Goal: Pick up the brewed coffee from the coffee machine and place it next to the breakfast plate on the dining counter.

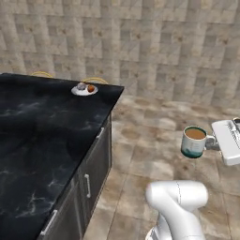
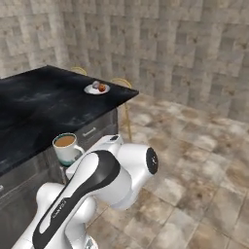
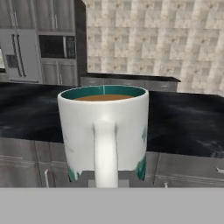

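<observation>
I carry the brewed coffee (image 1: 194, 141) upright, my fingers (image 1: 213, 142) closed on its handle, out over the floor and off the dining surface's (image 1: 42, 136) edge. The breakfast plate (image 1: 85, 89) sits at the far corner of that surface, well apart. So my coming move runs across and forward towards that corner, keeping the mug level.

I count one mug of coffee (image 1: 194, 141), held at my one gripper (image 1: 212, 143). There is one plate (image 1: 84, 89) on the one black marble tabletop (image 1: 42, 126), and it carries two pieces of food: one orange-brown round item and one pale grey round item. Two gold stool backs (image 1: 95, 80) rise behind the far edge. In the hand view I see one microwave (image 3: 57, 46)
</observation>
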